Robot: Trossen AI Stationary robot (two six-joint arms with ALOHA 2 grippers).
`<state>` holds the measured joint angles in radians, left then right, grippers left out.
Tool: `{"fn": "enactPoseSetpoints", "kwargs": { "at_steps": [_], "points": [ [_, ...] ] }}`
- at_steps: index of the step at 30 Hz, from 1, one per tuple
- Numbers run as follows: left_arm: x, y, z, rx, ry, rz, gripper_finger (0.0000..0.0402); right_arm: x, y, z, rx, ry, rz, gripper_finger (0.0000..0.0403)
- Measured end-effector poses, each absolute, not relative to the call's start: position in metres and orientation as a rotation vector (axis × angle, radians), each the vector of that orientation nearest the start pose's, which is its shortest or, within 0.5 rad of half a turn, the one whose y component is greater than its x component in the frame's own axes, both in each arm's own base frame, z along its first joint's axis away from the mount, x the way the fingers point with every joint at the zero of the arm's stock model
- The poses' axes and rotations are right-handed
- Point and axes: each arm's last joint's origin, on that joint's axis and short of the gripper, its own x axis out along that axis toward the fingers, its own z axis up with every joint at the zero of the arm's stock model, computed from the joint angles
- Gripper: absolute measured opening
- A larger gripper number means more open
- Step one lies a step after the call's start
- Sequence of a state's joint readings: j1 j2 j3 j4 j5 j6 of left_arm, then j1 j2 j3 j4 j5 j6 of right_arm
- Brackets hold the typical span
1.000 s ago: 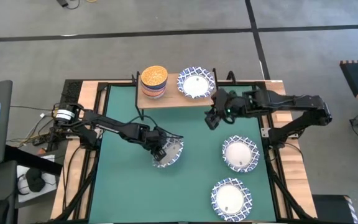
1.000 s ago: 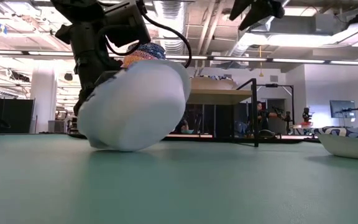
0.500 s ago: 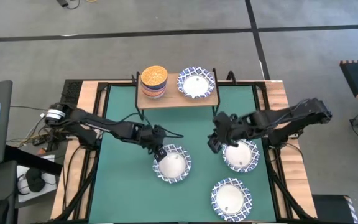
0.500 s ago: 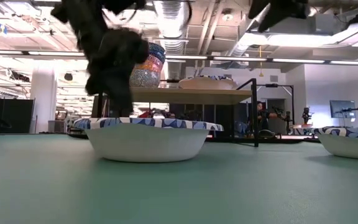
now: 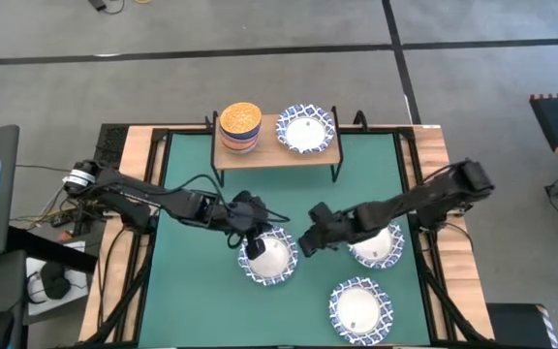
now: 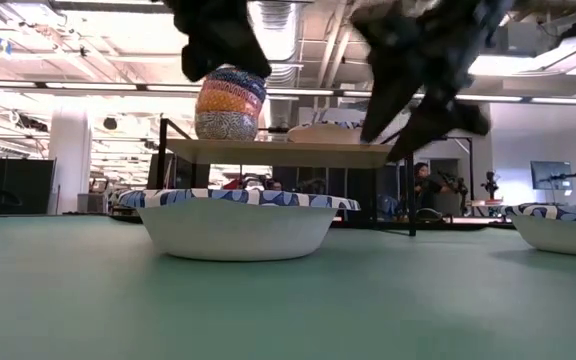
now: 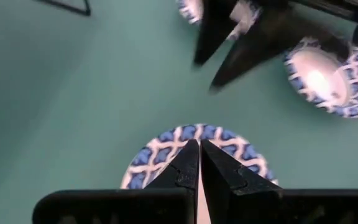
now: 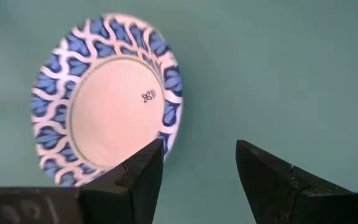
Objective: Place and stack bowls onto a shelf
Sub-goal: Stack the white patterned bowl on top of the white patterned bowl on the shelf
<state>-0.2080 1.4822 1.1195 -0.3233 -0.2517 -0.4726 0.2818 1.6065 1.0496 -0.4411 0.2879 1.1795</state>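
A wide white bowl with a blue lattice rim [image 5: 273,260] [image 6: 236,228] stands upright on its base in the middle of the green table. My left gripper [image 5: 249,239] [image 6: 223,50] hangs shut above its far left rim [image 7: 166,148] and touches nothing. My right gripper [image 5: 307,240] [image 6: 420,98] is open just right of that bowl [image 8: 104,99] and above the table, with nothing between its fingers. At the table's far edge stands the shelf [image 5: 277,148], bearing a stack of small bowls [image 5: 240,126] and one white bowl [image 5: 305,130].
Two more white lattice-rimmed bowls rest on the table: one [image 5: 376,244] partly under my right arm, one [image 5: 361,308] near the front right. The shelf's black legs [image 6: 411,180] stand behind the middle bowl. Open green table lies to the left and at the front left.
My left gripper has set the tilted bowl down flat on its base, let go of it and risen above it. My right gripper has come from beside the shelf toward the table's near edge and left, up to the middle bowl's right side.
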Motion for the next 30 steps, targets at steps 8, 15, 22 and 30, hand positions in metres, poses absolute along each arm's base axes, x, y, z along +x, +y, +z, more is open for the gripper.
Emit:
{"fn": "enactPoseSetpoints", "kwargs": {
  "at_steps": [8,15,22,30],
  "points": [
    [0.308,-0.079,0.280,-0.242,0.695,0.194,0.0000,0.345,0.089,0.157,0.894,0.869,-0.463,0.0226],
    [0.295,-0.087,0.279,-0.230,0.741,0.258,0.0000,0.350,0.093,0.138,0.929,0.925,-0.439,0.0199],
    [0.292,-0.087,0.281,-0.220,0.738,0.267,0.0000,0.347,0.091,0.157,0.917,0.878,-0.408,0.0052],
    [0.291,-0.085,0.280,-0.187,0.749,0.307,0.0000,0.334,0.068,0.203,0.894,0.747,-0.464,0.0037]
  ]
}}
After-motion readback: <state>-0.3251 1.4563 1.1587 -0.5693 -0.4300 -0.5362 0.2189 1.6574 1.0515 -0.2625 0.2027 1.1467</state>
